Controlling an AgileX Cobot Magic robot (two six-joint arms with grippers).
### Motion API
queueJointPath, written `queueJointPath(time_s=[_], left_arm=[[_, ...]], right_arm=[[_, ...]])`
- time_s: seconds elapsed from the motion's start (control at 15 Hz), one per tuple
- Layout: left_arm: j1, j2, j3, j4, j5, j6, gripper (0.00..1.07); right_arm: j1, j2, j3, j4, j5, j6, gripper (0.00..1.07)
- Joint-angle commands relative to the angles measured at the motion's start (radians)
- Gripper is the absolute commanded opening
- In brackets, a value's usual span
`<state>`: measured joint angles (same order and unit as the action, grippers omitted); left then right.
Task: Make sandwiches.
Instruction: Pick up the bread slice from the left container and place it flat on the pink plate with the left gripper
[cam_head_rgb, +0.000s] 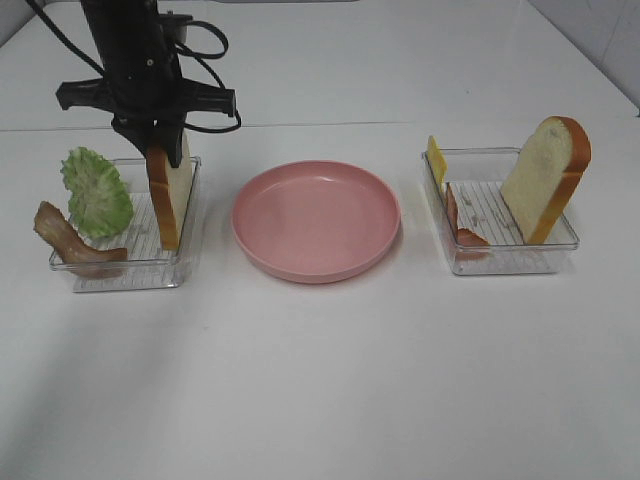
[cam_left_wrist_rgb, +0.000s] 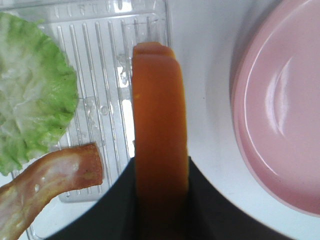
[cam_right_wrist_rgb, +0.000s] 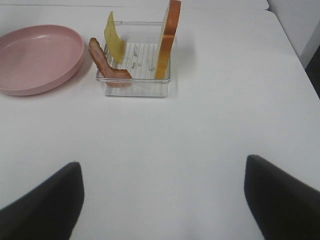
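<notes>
A bread slice (cam_head_rgb: 170, 195) with orange-brown crust (cam_left_wrist_rgb: 159, 115) stands on edge at the right side of the left clear tray (cam_head_rgb: 130, 280). My left gripper (cam_head_rgb: 165, 150) comes down on it from above, its dark fingers (cam_left_wrist_rgb: 120, 200) pressed against both faces of the slice. Ruffled green lettuce (cam_head_rgb: 97, 192) and a bacon strip (cam_head_rgb: 70, 240) lie in the same tray. The right tray (cam_head_rgb: 510, 262) holds a second bread slice (cam_head_rgb: 545, 178), yellow cheese (cam_head_rgb: 436, 160) and bacon (cam_head_rgb: 462, 225). My right gripper (cam_right_wrist_rgb: 162, 200) hangs open over bare table, well short of that tray.
A round pink plate (cam_head_rgb: 316, 220) sits between the two trays with nothing on it. White table surface stretches in front of the trays toward the near edge. The right arm does not show in the high view.
</notes>
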<state>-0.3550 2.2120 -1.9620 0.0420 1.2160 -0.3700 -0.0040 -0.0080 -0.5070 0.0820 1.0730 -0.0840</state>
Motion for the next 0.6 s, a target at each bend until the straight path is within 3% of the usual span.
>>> queueJointPath(time_s=[0.07,0.2,0.27,0.33,0.47,0.6], left_arm=[[-0.006,-0.101,-0.002,-0.013,0.070,0.017,0.00],[-0.005,-0.190,-0.002,-0.074,0.070,0.061,0.00],[0.009,-0.239,-0.002,-0.146,0.054,0.132,0.00],[0.014,-0.245,-0.002,-0.176,0.044,0.152,0.00],[0.054,-0.243,-0.001,-0.353,-0.018,0.264,0.00],[0.076,-0.196,-0.001,-0.531,-0.052,0.342,0.00]], right_arm=[[-0.008,-0.012,0.001,0.002,-0.012,-0.011,0.83],[-0.008,-0.012,0.001,0.002,-0.012,-0.011,0.83],[-0.008,-0.012,0.001,0.002,-0.012,-0.011,0.83],[-0.008,-0.012,0.001,0.002,-0.012,-0.011,0.83],[-0.008,-0.012,0.001,0.002,-0.012,-0.011,0.83],[-0.008,-0.012,0.001,0.002,-0.012,-0.011,0.83]])
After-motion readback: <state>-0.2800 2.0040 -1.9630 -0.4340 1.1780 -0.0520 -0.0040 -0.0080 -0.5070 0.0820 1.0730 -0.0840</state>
